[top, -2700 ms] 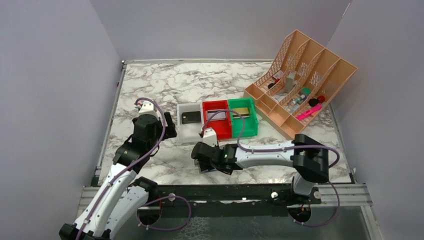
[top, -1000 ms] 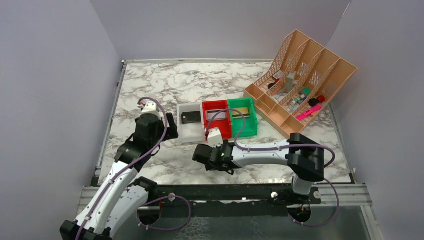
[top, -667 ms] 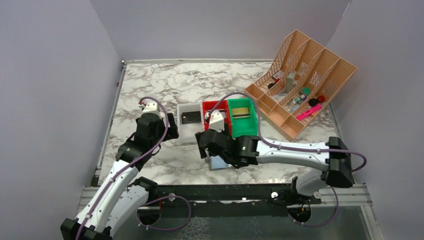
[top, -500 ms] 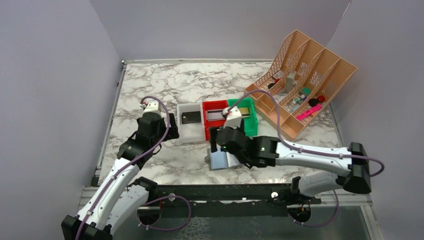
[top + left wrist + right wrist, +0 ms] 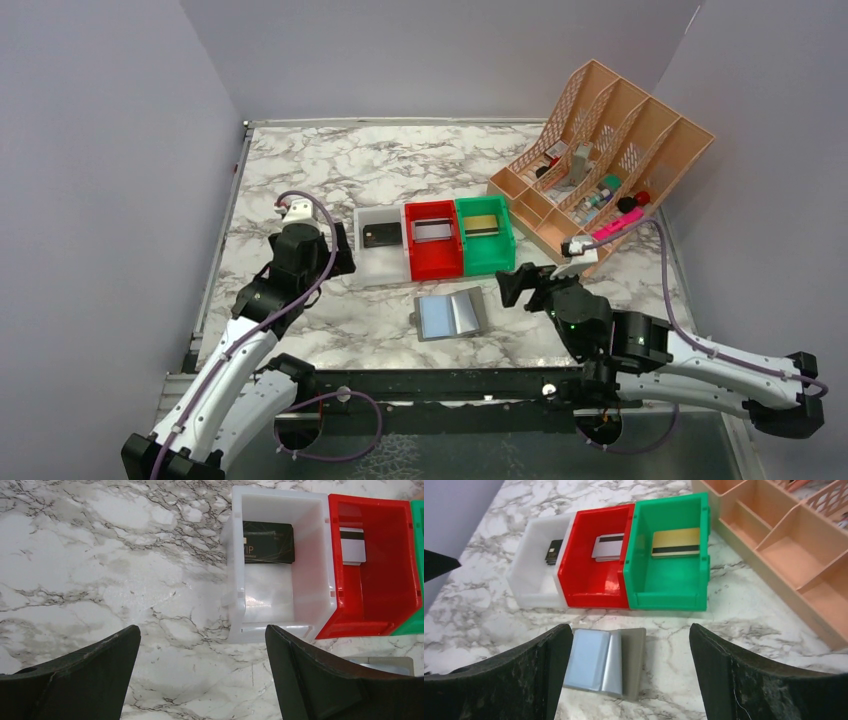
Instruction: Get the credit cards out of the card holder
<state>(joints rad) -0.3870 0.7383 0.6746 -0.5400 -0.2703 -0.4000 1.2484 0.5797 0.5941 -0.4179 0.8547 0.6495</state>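
The card holder (image 5: 451,314) lies open and flat on the desk (image 5: 330,170) just in front of the arms' bases, pale blue panel to the left, grey to the right. No card shows on either panel, though a slot could still hide one. Half a second ago the right arm stretched across it towards the bins. Now that arm has swung back to the right, and the right tool (image 5: 520,283) hangs beside the holder with its fingers wide apart and nothing between them. The left tool (image 5: 202,677) has barely moved (it hovers, fingers spread and empty, near the white bin (image 5: 372,217)).

Just beyond the holder are the credit cards, stacked by colour: black cards (image 5: 382,235) in the white bin, grey striped cards (image 5: 434,231) in the red bin (image 5: 431,262), and gold cards (image 5: 482,224) in the green bin (image 5: 487,258). With the right arm clear and empty, the removal looks done or nearly so.
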